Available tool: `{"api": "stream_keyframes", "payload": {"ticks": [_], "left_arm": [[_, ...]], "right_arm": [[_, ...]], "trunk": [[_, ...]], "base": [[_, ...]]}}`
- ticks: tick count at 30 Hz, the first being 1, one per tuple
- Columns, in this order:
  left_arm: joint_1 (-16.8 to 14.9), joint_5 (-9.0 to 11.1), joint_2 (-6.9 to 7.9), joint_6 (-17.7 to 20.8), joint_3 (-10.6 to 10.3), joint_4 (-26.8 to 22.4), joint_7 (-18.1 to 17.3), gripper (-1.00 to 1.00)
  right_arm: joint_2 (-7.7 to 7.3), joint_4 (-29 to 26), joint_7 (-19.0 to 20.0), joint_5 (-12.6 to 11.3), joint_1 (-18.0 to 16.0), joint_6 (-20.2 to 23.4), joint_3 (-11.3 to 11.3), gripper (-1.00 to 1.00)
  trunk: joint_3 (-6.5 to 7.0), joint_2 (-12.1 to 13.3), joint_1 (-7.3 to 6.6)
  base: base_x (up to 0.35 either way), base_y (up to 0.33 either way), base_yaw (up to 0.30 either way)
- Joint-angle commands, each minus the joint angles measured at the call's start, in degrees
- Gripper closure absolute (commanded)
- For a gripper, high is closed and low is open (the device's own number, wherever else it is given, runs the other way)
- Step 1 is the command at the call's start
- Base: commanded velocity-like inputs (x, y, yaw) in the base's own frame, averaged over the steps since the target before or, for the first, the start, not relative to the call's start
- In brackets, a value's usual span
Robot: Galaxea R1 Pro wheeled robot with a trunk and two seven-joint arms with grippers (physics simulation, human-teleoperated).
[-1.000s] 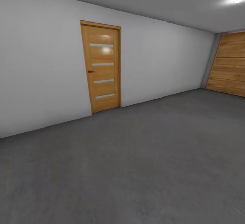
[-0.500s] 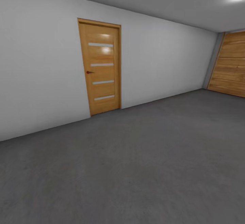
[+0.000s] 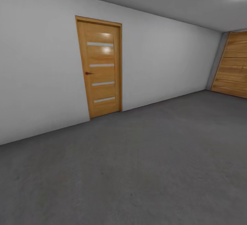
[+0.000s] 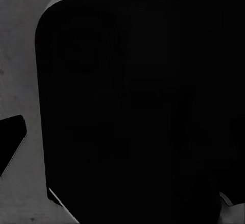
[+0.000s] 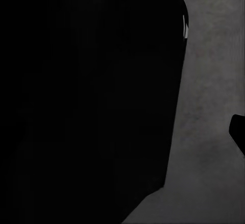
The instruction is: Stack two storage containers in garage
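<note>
Currently in the bare garage | tan slatted wooden door (image 3: 100, 67) ahead, plank garage door (image 3: 233, 64) at right | dark grey matte concrete floor (image 3: 144, 163) open | containers' whereabouts unknown | both claws' state: cannot tell | advice: steer slowly towards mid-floor, well apart from walls.

The floor (image 3: 144, 170) at six o'clock looks like matt, faintly mottled concrete. The tan door (image 3: 100, 65) at eleven o'clock is smooth, slightly glossy wood with pale glass slats. The garage door (image 3: 233, 64) at three o'clock shows wood planks.
</note>
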Motion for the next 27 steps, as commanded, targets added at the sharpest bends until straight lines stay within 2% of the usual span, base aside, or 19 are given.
{"api": "stream_keyframes", "payload": {"ticks": [1,18,27], "left_arm": [[0.00,0.17,0.00,-0.03,0.07,-0.05,-0.02,-1.00],[0.00,0.17,-0.08,-0.03,0.07,-0.04,0.07,-1.00],[0.03,0.24,-0.08,0.00,0.07,-0.05,0.07,-1.00]], "right_arm": [[0.02,-0.01,-0.01,0.32,-0.01,-0.10,-0.03,-1.00],[0.14,-0.01,-0.01,0.25,-0.01,-0.34,-0.03,-1.00],[0.04,-0.01,-0.01,0.29,-0.01,-1.33,-0.08,-1.00]], "trunk": [[-0.05,-0.02,0.03],[-0.05,-0.02,0.03],[-0.05,-0.02,0.03]], "base": [[0.322,0.000,0.000],[0.322,-0.001,0.006],[0.317,-0.122,0.222]]}}
